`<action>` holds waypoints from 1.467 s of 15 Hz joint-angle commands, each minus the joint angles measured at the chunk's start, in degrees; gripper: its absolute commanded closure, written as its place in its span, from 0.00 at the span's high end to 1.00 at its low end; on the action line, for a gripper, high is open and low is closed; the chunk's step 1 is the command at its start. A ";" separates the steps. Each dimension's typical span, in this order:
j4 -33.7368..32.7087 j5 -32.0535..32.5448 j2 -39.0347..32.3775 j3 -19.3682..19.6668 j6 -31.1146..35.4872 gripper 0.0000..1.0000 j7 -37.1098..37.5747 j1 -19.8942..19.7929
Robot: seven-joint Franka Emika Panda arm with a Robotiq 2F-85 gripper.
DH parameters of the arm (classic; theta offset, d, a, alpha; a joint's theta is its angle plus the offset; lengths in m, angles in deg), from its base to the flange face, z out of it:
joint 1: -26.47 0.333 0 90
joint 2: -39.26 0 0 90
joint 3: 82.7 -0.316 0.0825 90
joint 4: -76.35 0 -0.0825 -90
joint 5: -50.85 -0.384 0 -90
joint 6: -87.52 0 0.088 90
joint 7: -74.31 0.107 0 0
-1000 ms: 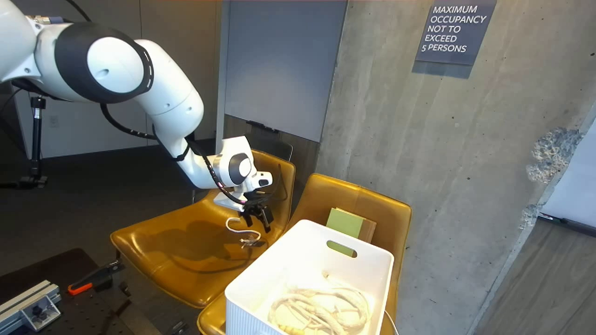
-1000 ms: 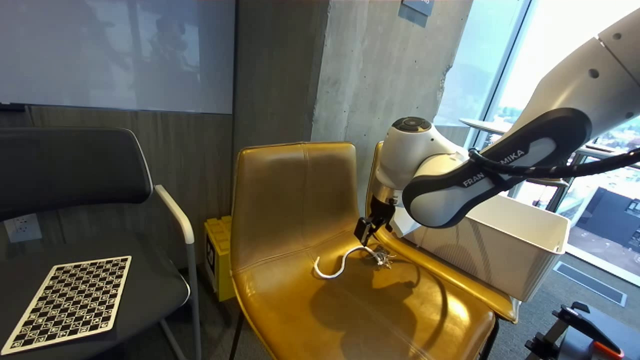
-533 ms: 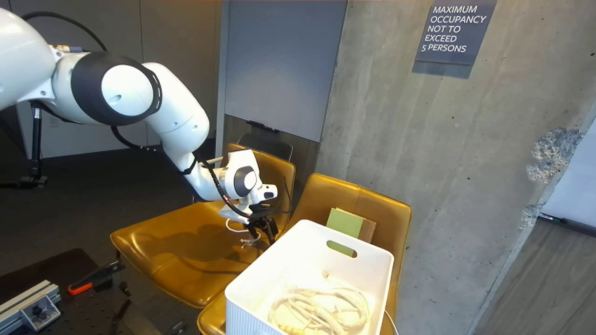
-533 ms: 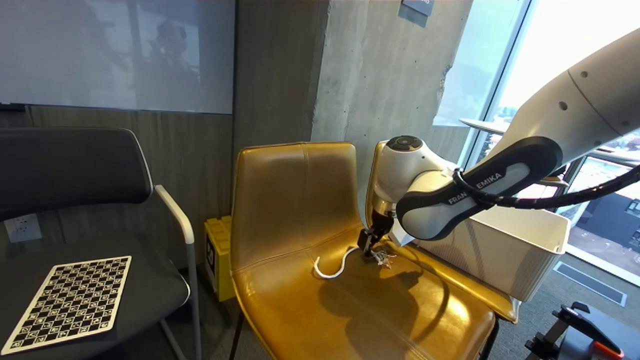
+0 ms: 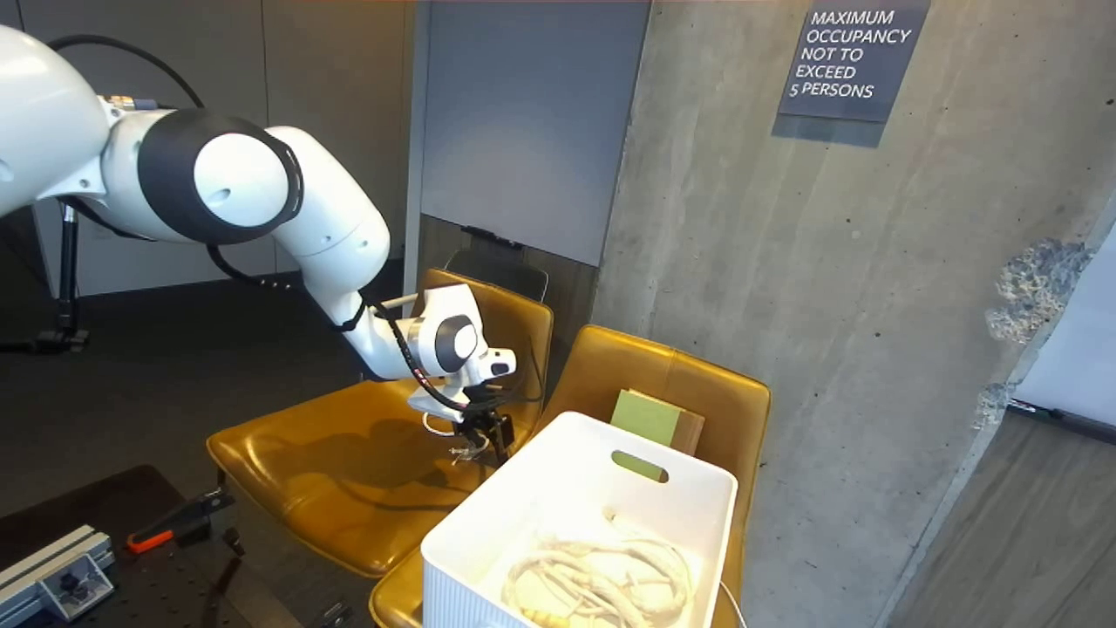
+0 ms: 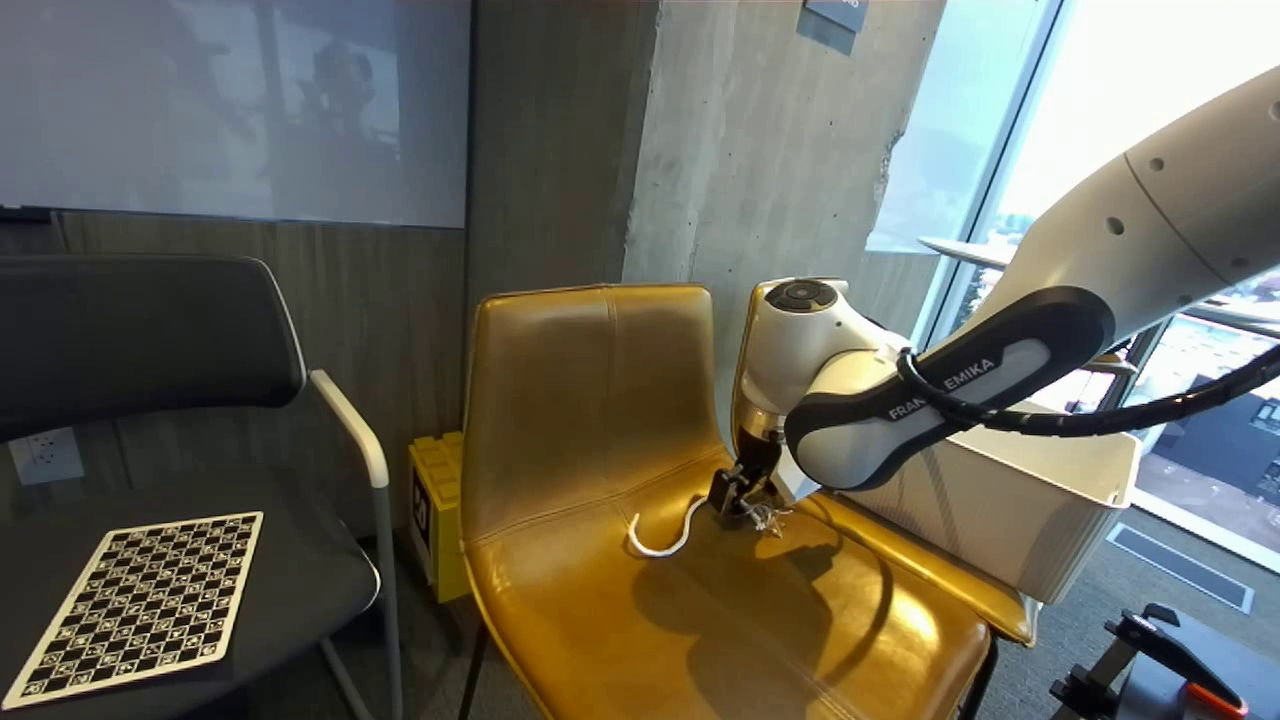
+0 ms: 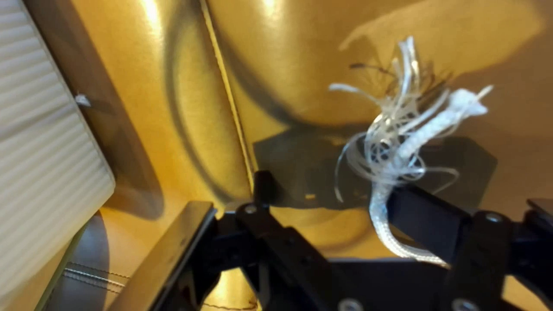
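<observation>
One gripper (image 7: pixel 330 192) is seen low, jaws parted; just beside one jaw, a rope (image 7: pixel 381 196) (white, frayed at one end) is curved across a chair (image 6: pixel 580 600); beyond, a box (image 6: pixel 980 520) is set on a second chair (image 5: pixel 663 366).

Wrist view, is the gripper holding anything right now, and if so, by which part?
Nothing is held: the gripper is open, and the white rope shows between its fingers, close to one, with a gap to the other.
</observation>
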State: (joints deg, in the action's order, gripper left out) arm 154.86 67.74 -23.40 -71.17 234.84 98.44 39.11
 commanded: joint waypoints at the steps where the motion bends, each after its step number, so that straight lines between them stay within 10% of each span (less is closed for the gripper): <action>1: -1.56 -1.35 -0.85 0.83 -1.67 0.39 -1.56 0.31; 7: -1.64 -0.74 -0.19 1.68 -3.65 0.00 -1.75 0.41; 22: 14.72 1.20 25.57 3.13 -3.63 0.02 -2.17 1.03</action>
State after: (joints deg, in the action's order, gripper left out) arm 161.63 67.92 -7.45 -68.86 231.36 97.01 40.13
